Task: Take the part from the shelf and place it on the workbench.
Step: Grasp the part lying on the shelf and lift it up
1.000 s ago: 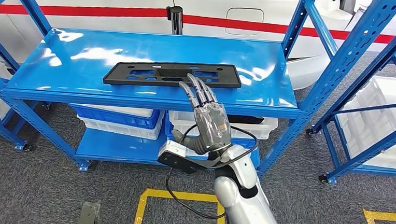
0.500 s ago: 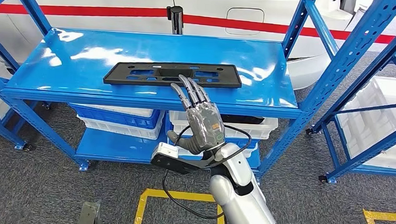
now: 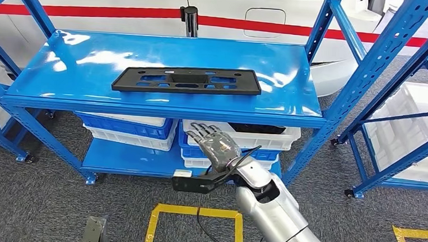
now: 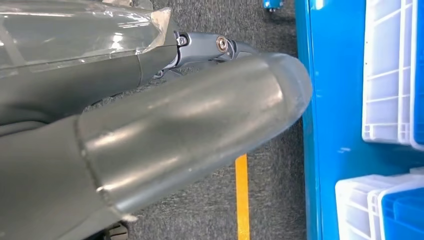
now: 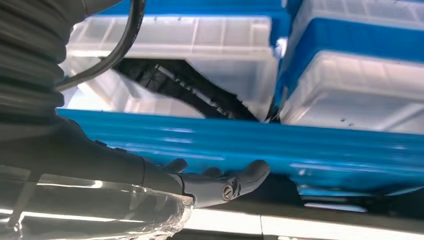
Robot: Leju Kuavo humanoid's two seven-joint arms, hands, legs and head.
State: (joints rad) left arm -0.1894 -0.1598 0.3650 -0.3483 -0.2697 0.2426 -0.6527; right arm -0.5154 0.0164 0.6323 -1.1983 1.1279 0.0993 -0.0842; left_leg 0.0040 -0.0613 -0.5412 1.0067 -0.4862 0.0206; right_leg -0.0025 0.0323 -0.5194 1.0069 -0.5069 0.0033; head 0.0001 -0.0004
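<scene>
The part [image 3: 186, 80] is a long flat black plate with cut-outs. It lies across the middle of the blue shelf top [image 3: 81, 57], and nothing touches it. My right hand [image 3: 213, 143] hangs below the shelf's front edge, in front of the lower bins. Its fingers are spread and it holds nothing. In the right wrist view its fingers [image 5: 220, 182] reach out under the blue shelf lip [image 5: 300, 145]. In the left wrist view my left hand [image 4: 190, 130] is a thick grey thumb with a darker finger behind, holding nothing, beside the rack's low shelf [image 4: 325, 100].
White bins [image 3: 267, 138] and blue bins [image 3: 127, 128] stand on the lower shelf, one holding another black part [image 5: 175, 85]. A second blue rack [image 3: 403, 110] stands to the right. Yellow floor lines [image 3: 195, 212] mark the carpet in front.
My right hand has dropped from the shelf top, where its fingertips were at the part's near edge, to below the shelf's front edge. The part has not moved.
</scene>
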